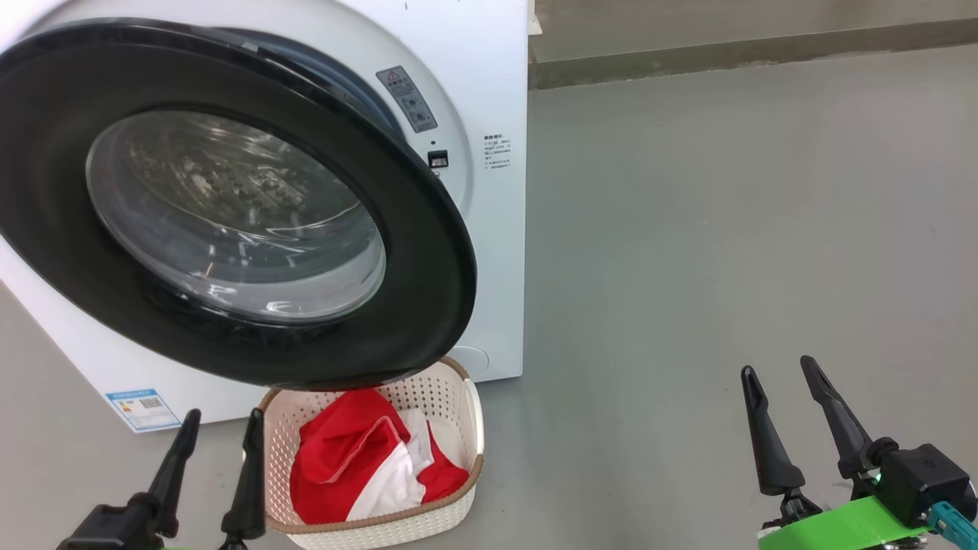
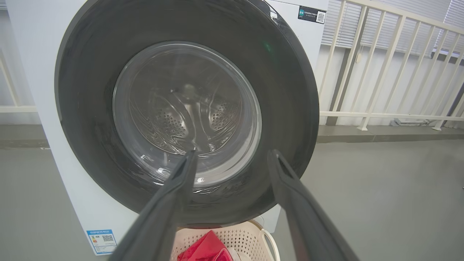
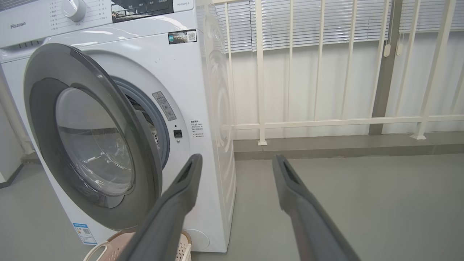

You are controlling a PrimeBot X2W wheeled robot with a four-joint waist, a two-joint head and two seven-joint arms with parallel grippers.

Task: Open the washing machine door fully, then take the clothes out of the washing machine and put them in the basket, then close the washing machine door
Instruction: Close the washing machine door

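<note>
- washing machine door [image 1: 229, 206]: ajar, overhanging the basket [image 1: 458, 412].
- clothes [image 1: 359, 466]: we list them inside the basket, parked at the foot of the washing machine [image 1: 489, 229] for short transfers.
- left end effector [image 1: 224, 416], right end effector [image 1: 778, 367]: both released and empty, presumably poised for closing.

Left gripper [image 1: 223, 418]: low at near left, two dark fingers [image 1: 172, 466] pointing up and away, jaws spread wide, nothing between them. Right gripper [image 1: 778, 368]: near right, fingers likewise parted and empty, leaning slightly left. Right wrist [image 1: 921, 473]: black block above a green band [image 1: 840, 527]. Grippers well apart.
</note>
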